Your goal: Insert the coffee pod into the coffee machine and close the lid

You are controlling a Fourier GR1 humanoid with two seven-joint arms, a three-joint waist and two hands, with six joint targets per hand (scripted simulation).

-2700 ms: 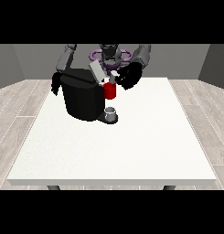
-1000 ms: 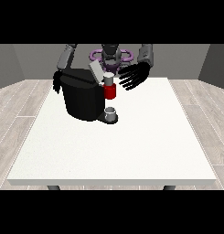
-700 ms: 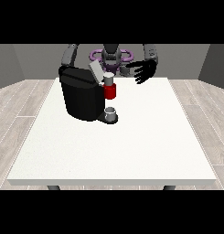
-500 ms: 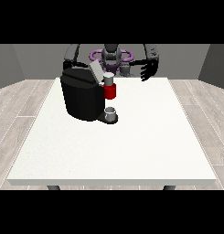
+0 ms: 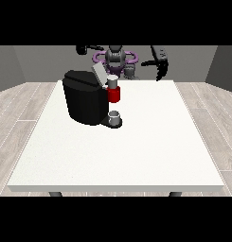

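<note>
A black coffee machine (image 5: 88, 97) with a red front part and raised grey lid (image 5: 99, 73) is seen, well apart from both hands; neither hand's finger state can be told.

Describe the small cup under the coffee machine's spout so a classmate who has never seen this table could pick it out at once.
Find the white table, then the black coffee machine on its far left part. At the machine's front foot stands the small grey cup, directly below the red part; it is the only grey thing sitting low on the base.

a large white table (image 5: 136, 151) on a pale wood-plank floor (image 5: 22, 104), grey walls (image 5: 37, 61) behind
</note>
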